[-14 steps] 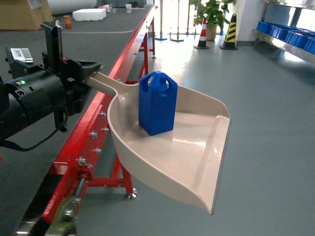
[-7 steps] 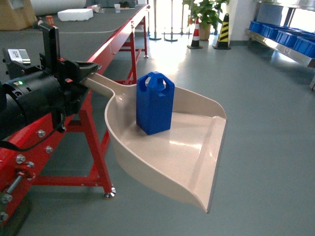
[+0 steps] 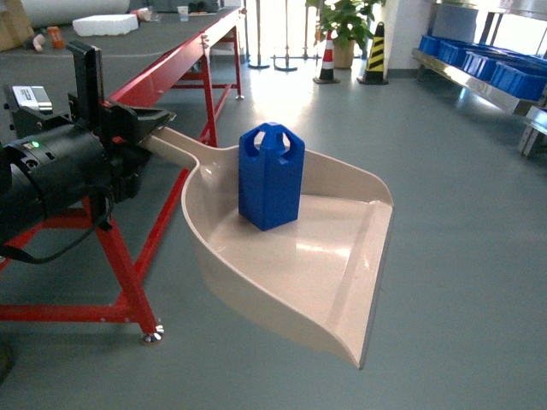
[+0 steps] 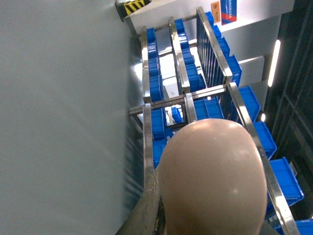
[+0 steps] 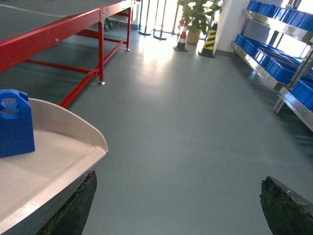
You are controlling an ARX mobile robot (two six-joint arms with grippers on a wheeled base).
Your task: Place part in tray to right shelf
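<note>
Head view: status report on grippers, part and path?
Left gripper shut on beige dustpan-shaped tray handle. Right gripper open, empty. Blue part upright in tray. Steel right shelf distant, floor between bare.

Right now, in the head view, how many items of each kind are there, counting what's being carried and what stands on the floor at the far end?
Blue part: 1
Beige tray: 1
Traffic cones: 2
Potted plant: 1
Total: 5

Left gripper (image 3: 145,128) fingertips hidden where they close over tray (image 3: 342,256) handle; tray handle's rounded end blocks lower right part of left wrist view; right gripper (image 5: 178,205) fingers cut off by frame bottom; part (image 5: 14,122) cropped at left edge.
</note>
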